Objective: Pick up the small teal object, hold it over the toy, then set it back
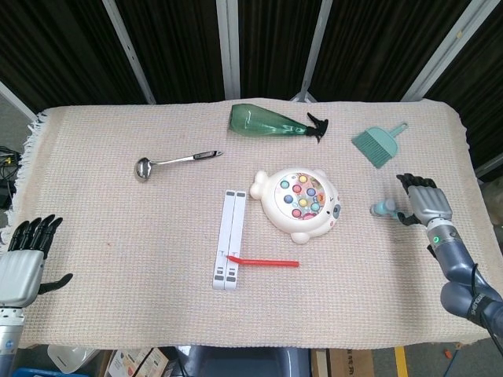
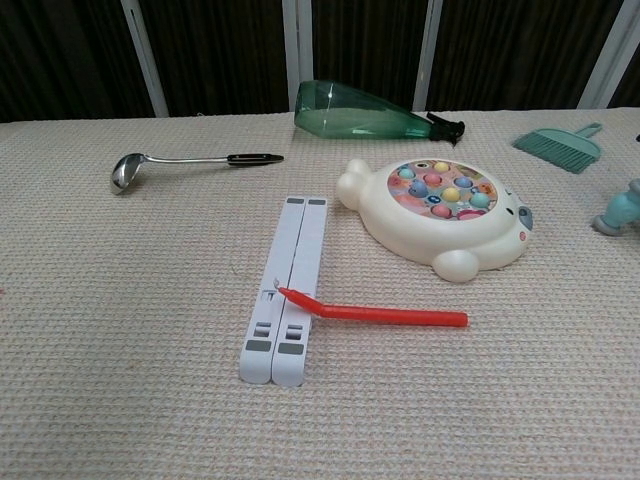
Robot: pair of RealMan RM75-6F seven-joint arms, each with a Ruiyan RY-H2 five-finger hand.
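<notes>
The small teal object (image 1: pixel 383 208) lies on the cloth right of the toy; in the chest view the small teal object (image 2: pixel 619 209) sits at the right edge. The cream seal-shaped toy (image 1: pixel 299 203) with coloured buttons lies mid-table, and the chest view shows the toy (image 2: pixel 440 215) too. My right hand (image 1: pixel 423 200) is open just right of the teal object, fingers spread, not holding it. It does not show in the chest view. My left hand (image 1: pixel 25 259) hangs open off the table's left front corner.
A green spray bottle (image 1: pixel 274 122) lies at the back, a teal dustpan brush (image 1: pixel 378 144) at the back right, a metal ladle (image 1: pixel 174 162) at the left. A white folding stand (image 1: pixel 229 239) with a red stick (image 1: pixel 267 261) across it lies in front of the toy.
</notes>
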